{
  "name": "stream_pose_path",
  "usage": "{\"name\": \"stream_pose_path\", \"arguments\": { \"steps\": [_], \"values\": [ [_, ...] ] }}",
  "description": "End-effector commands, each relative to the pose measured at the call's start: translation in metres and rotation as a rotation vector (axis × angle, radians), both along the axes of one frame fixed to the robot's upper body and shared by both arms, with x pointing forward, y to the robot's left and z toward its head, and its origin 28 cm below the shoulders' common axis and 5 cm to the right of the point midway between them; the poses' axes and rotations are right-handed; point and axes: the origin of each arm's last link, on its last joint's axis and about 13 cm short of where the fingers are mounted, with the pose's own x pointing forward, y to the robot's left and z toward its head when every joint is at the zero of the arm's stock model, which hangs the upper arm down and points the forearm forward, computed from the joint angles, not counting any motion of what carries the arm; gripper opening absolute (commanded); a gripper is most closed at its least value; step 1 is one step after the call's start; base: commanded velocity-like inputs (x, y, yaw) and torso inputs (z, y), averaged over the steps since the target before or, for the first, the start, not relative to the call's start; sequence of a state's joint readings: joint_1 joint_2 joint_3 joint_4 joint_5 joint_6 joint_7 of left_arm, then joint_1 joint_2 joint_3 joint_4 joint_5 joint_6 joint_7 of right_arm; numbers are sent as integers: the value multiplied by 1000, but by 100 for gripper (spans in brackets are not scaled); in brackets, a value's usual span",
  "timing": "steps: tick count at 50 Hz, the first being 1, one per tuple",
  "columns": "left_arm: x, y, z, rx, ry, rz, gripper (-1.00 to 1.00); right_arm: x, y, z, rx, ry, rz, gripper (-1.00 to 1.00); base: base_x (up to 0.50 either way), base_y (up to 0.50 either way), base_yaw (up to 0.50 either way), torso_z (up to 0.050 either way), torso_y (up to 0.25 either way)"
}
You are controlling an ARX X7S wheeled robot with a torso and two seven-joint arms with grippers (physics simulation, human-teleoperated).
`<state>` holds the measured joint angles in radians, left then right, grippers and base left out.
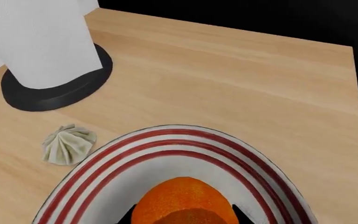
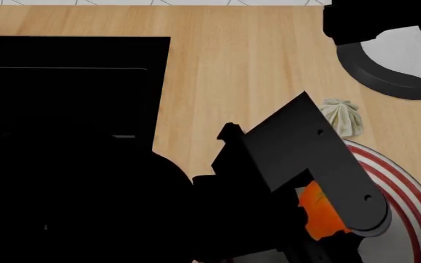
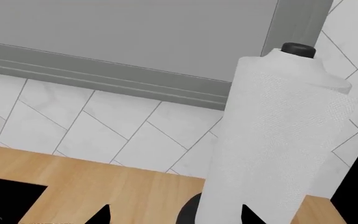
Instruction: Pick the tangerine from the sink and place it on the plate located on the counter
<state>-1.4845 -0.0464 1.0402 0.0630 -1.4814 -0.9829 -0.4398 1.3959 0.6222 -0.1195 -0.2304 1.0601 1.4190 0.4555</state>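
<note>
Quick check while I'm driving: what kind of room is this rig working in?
Most likely a simulated kitchen: a black sink set into a wooden counter, a paper towel roll against a tiled wall, and a striped plate under the tangerine.

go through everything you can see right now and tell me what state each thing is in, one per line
tangerine: held between the left gripper's fingertips, over the plate
plate: upright on the counter
sink: too dark to see inside
paper towel roll: standing upright on its black base
beige bulb: lying on the counter beside the plate
right gripper: open
</note>
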Motion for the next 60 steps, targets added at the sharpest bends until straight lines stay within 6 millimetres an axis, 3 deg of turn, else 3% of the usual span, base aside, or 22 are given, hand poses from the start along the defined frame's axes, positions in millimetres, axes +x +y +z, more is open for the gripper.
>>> {"name": "stream_pose_path", "arguments": {
  "steps": [1, 53, 54, 60],
  "values": [
    [1, -2, -4, 17, 27, 19, -100, 0, 1, -1, 6, 4, 17, 100, 0, 0, 3, 0, 0],
    [9, -8, -19, 104, 63, 32, -100, 0, 1, -3, 32, 19, 55, 100, 0, 0, 0, 0, 0],
    [9, -8, -19, 106, 62, 34, 100, 0, 1, -3, 32, 19, 56, 100, 0, 0, 0, 0, 0],
    [9, -8, -18, 104, 66, 31, 100, 0, 2, -3, 37, 22, 68, 100, 0, 0, 0, 0, 0]
  ]
}}
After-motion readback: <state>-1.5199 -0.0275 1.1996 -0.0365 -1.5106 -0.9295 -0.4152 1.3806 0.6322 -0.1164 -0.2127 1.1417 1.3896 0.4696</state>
